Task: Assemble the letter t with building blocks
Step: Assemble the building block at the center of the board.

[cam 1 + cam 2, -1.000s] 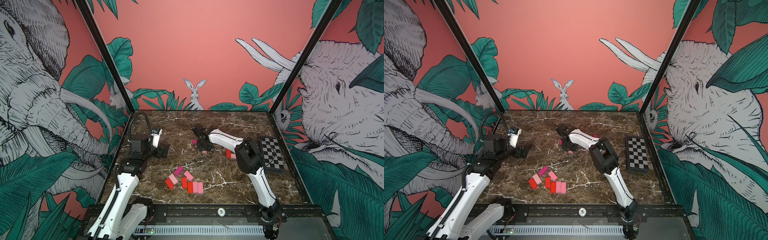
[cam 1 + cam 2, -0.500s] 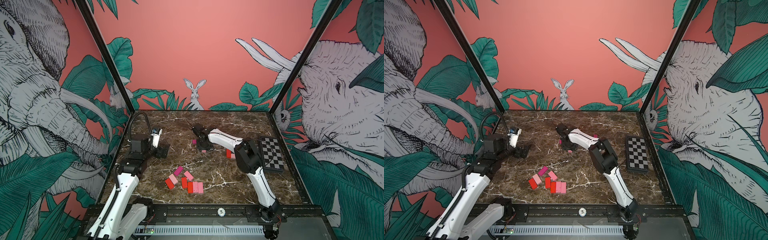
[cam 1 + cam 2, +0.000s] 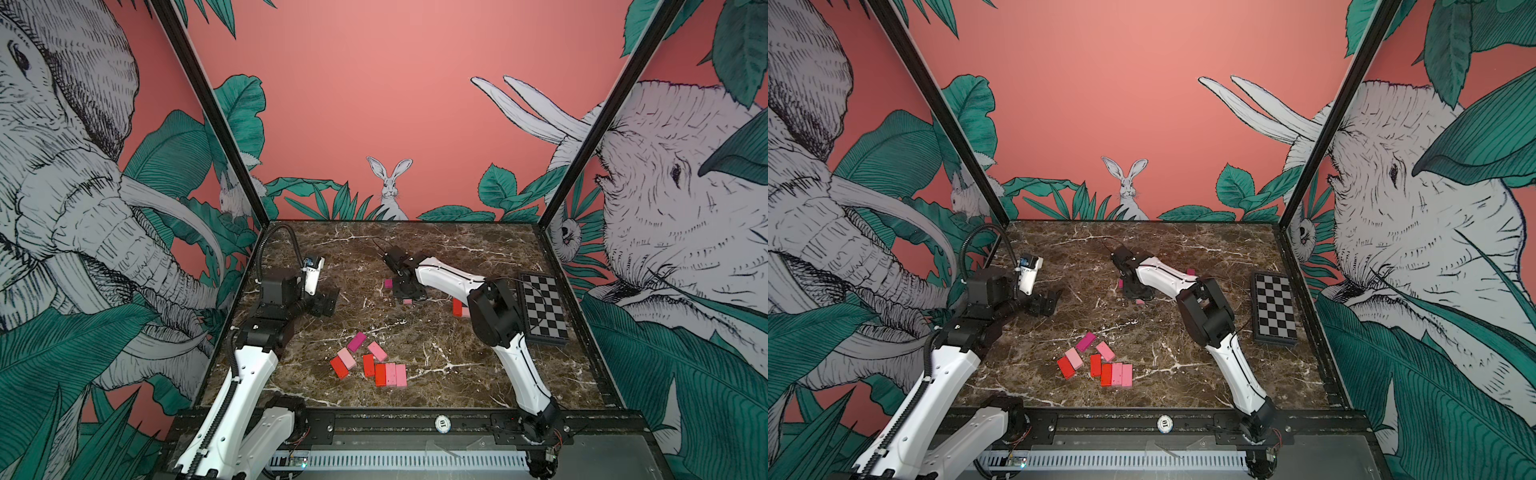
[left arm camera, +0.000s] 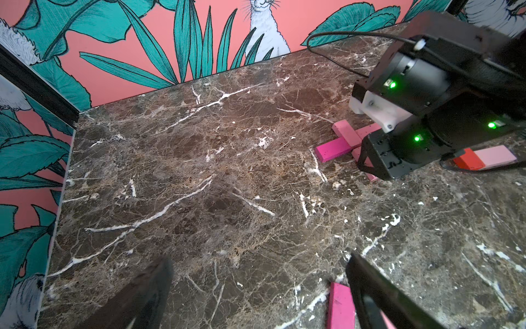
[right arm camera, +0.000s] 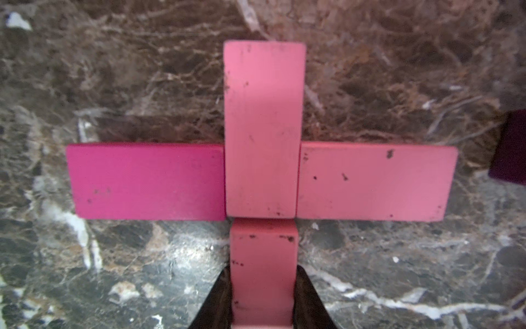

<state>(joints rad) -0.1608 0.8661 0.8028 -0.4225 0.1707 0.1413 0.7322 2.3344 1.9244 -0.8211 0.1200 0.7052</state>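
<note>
Slight right arm [image 3: 446, 278] shift; disc [image 3: 442, 423] "10"

About fifteen blocks [image 3: 390, 374], one checkerboard plate [image 3: 542, 307]

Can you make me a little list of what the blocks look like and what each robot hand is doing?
Shape so far: a cross; magenta block and side pink block as arms, upper pink block between them
Right gripper: shut on lower pink block, the stem
Left gripper: open, empty
Spare blocks: loose cluster near the front
Checkerboard plate: beside the right arm
</note>
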